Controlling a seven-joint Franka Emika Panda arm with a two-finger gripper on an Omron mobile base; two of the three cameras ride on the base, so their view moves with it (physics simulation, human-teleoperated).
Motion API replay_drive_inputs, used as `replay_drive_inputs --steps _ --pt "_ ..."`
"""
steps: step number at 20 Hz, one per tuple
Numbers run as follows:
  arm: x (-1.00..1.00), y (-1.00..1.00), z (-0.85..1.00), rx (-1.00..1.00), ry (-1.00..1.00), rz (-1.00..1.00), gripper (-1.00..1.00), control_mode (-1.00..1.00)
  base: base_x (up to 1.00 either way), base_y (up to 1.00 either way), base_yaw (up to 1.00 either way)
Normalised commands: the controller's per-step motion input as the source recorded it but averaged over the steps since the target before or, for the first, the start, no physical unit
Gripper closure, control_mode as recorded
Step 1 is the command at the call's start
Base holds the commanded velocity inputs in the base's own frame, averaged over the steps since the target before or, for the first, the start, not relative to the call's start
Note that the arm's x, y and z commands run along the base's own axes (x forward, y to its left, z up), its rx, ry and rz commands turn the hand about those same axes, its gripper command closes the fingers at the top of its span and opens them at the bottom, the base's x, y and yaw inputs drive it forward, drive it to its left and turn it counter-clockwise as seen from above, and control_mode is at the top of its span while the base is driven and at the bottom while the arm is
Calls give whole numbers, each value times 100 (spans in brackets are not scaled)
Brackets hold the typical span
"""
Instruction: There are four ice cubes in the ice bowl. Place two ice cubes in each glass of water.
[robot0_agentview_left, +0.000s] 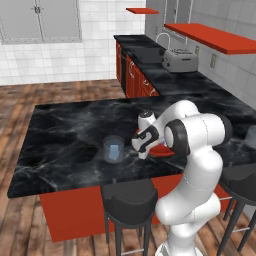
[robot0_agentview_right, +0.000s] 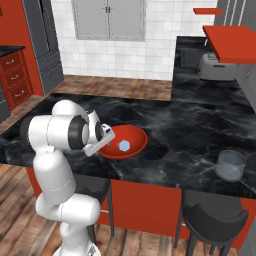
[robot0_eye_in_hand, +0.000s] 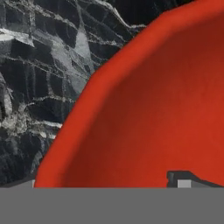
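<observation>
- Hovering low over the near-left rim of the bowl (robot0_agentview_right: 132, 146), the gripper (robot0_agentview_right: 102, 141) sits at the centre-left of the right base view, at the end of the white arm (robot0_agentview_right: 55, 135); judging by the hand view, where one dark finger tip (robot0_eye_in_hand: 183, 178) rises at the lower right with bare red before it, the fingers stand fully spread and hold nothing.
- Inside the bowl, right of the gripper in the right base view, one ice cube (robot0_agentview_right: 124, 145) lies on the red floor; other cubes I cannot make out there.
- In the left base view, a glass (robot0_agentview_left: 114, 149) stands at centre-left on the black counter (robot0_agentview_left: 65, 125), just left of the gripper (robot0_agentview_left: 143, 145), with a pale-blue cube (robot0_agentview_left: 115, 150) showing inside it.
- At the lower right of the right base view, a second glass (robot0_agentview_right: 230, 164) stands near the counter's front edge, well apart from the bowl; its contents are too faint to tell.
- Handling, as a judgement: the cube looks light, rigid and slick, so it could squirt out of a skewed pinch; best taken across two opposite flat faces, fingers square to them, low on its sides.
- Orientation: being a cube, it has no long axis; it seems to rest flat on one face, its turn about the vertical unclear.
- Farthest back, a toaster (robot0_agentview_right: 216, 67) sits at the upper right.
</observation>
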Motion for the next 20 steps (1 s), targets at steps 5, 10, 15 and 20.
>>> replay_drive_inputs --steps 5,10,15,20 --pt "23 -12 -1 0 1 0 -100 -100 0 0 0" --pt "0 -22 0 0 0 0 100 -100 0 0 0" --pt "-5 -25 0 1 0 0 100 -100 0 0 0" --pt "-13 -3 30 3 0 0 100 -100 0 0 0"
